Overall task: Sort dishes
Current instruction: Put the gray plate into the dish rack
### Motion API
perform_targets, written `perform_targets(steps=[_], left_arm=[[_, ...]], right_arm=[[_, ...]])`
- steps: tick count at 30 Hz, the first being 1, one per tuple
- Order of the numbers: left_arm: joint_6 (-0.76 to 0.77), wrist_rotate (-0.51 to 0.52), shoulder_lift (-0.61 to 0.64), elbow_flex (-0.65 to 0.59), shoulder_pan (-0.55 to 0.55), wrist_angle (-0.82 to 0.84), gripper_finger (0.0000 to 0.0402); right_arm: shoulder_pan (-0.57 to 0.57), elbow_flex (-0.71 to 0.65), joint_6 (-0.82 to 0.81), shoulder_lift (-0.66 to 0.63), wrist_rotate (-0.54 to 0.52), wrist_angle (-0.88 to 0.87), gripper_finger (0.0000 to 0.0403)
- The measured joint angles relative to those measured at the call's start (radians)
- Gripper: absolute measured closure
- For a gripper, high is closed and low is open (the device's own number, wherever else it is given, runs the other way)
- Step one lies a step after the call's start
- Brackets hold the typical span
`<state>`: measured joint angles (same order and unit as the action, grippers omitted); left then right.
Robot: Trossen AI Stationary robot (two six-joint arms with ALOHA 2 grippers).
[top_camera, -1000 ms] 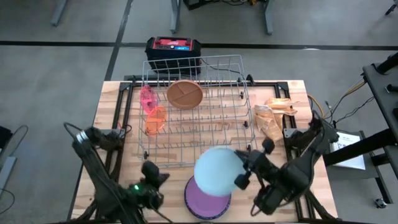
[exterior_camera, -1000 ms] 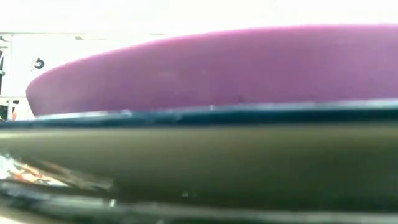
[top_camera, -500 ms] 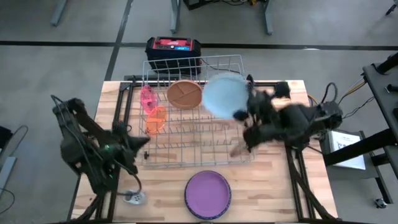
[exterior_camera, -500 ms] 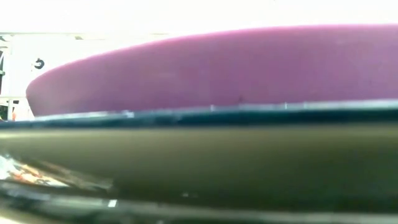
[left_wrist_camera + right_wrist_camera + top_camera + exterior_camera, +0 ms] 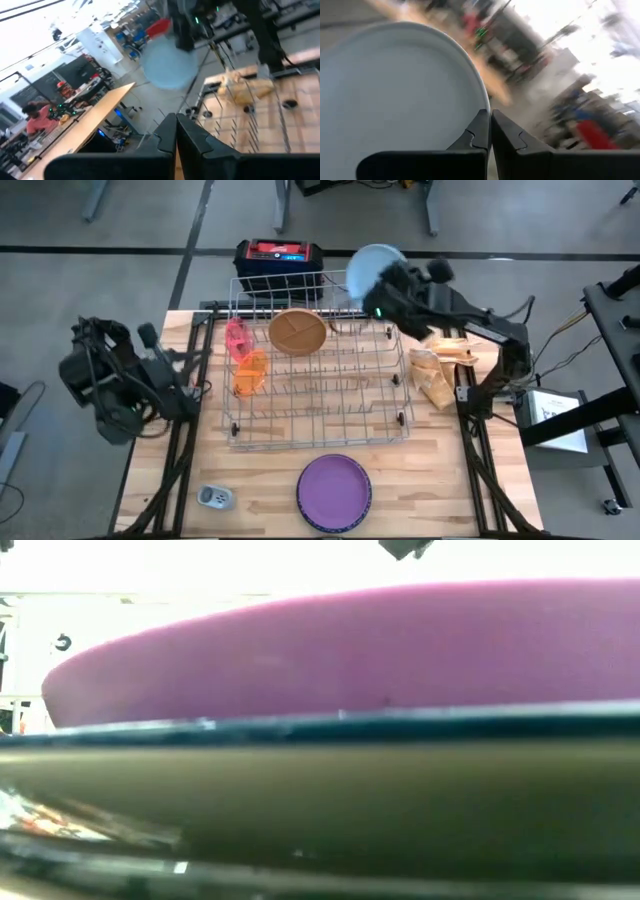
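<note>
Right gripper (image 5: 385, 288) clamps a smooth round pale-blue plate (image 5: 366, 268) above the wire rack (image 5: 315, 360); left gripper (image 5: 176, 131) closed

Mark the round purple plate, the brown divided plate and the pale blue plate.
Round purple plate (image 5: 334, 491), high view, centre.
Brown divided plate (image 5: 296, 331), high view, centre ridge.
Pale blue plate (image 5: 366, 268), high view, exposed face.

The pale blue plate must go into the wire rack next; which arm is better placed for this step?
The right arm: the right gripper is shut on the pale blue plate at the wire rack's far edge. The left gripper is shut, empty.
</note>
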<state>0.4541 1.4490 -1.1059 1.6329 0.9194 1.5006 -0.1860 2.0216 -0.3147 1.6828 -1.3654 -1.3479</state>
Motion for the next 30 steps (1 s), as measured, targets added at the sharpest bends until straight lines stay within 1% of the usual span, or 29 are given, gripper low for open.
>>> perform_targets(steps=[2,3,4,8,10,12,15,20,26,30], left_arm=[[0.000,0.009,0.016,0.019,0.000,-0.002,0.0401],[0.000,0.008,0.023,0.028,0.000,-0.002,0.0401],[0.000,0.009,0.032,0.036,0.000,-0.001,0.0401],[0.000,0.008,0.057,0.042,0.000,-0.001,0.0401],[0.000,0.003,0.062,0.042,0.000,-0.001,0.0401],[0.000,-0.005,0.066,0.041,0.000,0.000,0.0401],[-0.004,-0.024,0.068,0.041,0.000,0.003,0.0401],[-0.004,-0.027,0.062,0.041,0.000,0.004,0.0401],[-0.004,-0.073,0.060,0.041,0.000,0.009,0.0401],[-0.004,-0.078,0.058,0.040,0.000,0.010,0.0401]], right_arm=[[-0.049,0.000,0.135,0.023,0.145,0.161,0.0403],[-0.067,0.000,0.211,0.036,0.194,0.241,0.0403],[-0.081,-0.001,0.282,0.051,0.214,0.317,0.0403],[-0.098,-0.001,0.601,0.121,0.189,0.593,0.0403],[-0.099,-0.001,0.723,0.155,0.185,0.678,0.0403],[-0.099,-0.001,0.819,0.189,0.185,0.720,0.0403],[-0.107,-0.002,0.893,0.240,0.185,0.755,0.0403],[-0.134,-0.003,0.993,0.309,0.186,0.809,0.0403],[-0.141,-0.004,1.007,0.344,0.199,0.810,0.0403],[-0.148,-0.005,1.004,0.351,0.199,0.807,0.0403]])
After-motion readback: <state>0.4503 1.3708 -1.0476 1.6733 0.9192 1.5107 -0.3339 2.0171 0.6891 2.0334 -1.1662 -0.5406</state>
